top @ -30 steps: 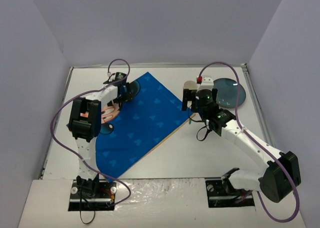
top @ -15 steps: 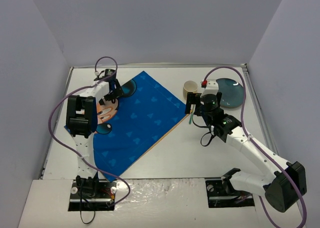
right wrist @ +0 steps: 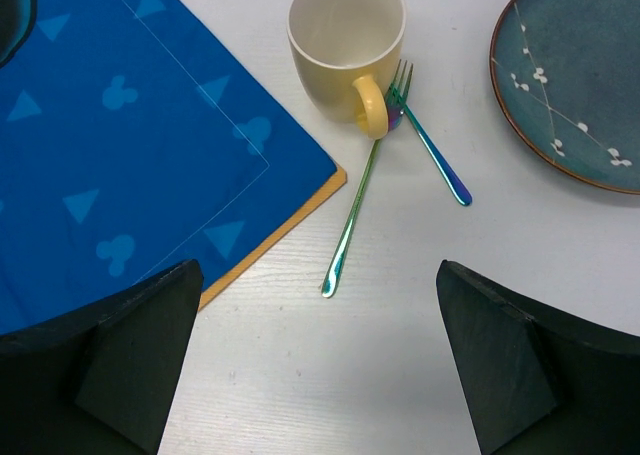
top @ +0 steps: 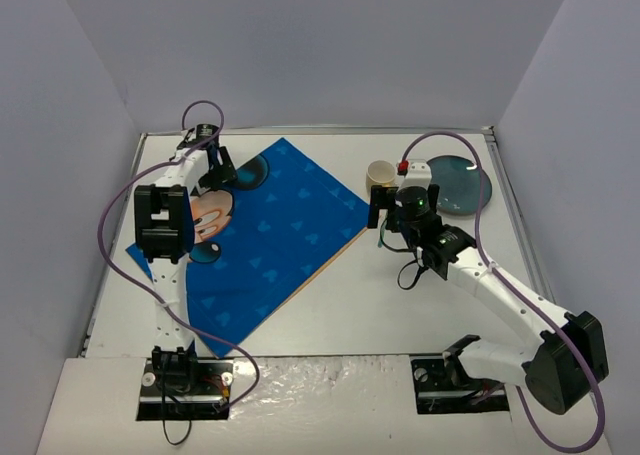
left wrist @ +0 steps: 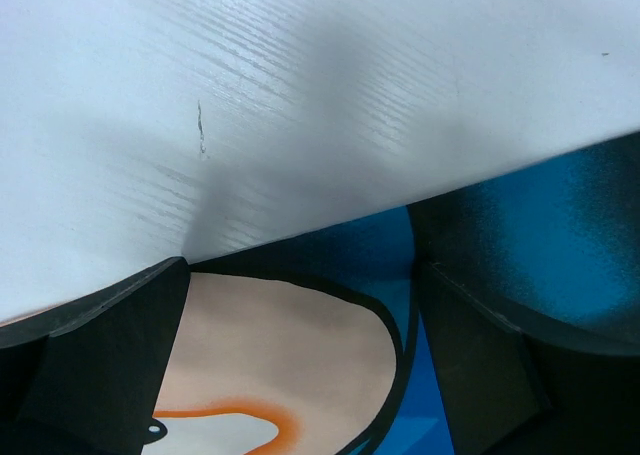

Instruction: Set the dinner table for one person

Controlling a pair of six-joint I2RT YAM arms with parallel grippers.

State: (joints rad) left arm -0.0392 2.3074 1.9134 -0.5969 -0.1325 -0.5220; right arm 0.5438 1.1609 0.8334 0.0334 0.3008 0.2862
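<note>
– White, flat and rectangular, the tabletop (top: 400,310) takes up the whole floor of the overhead view, with a thin metal rim along its edges.
– And what lies on it?
– A blue placemat (top: 270,245) sits skewed on the left half, printed with small paler shapes and a cartoon face near its left corner. The left fingers (top: 218,168) hang over the placemat's far-left edge. On the right, a pale yellow mug (top: 380,173) stands near a round, dark teal plate (top: 460,183). The right fingers (top: 376,208) hover on the near side of the mug.
– What does the left wrist see?
– It shows the tabletop's fine, wood-like grain and one small scratch. Below that is the placemat's edge: blue cloth and a peach patch with a thick black outline and an orange stroke. The two dark fingers stand wide apart with nothing between them.
– And the right wrist?
– Those fingers are spread wide too, and empty, over bare tabletop. The mug is upright, glossy and empty. A fork (right wrist: 430,140) of iridescent green-blue metal lies with its tines right at the mug's handle. A second slim utensil (right wrist: 350,220) with the same sheen runs from under that handle toward the placemat's corner, and its head is hidden. The plate's glaze carries a white sprig pattern inside a brown rim. A tan layer shows along the placemat's edge.
</note>
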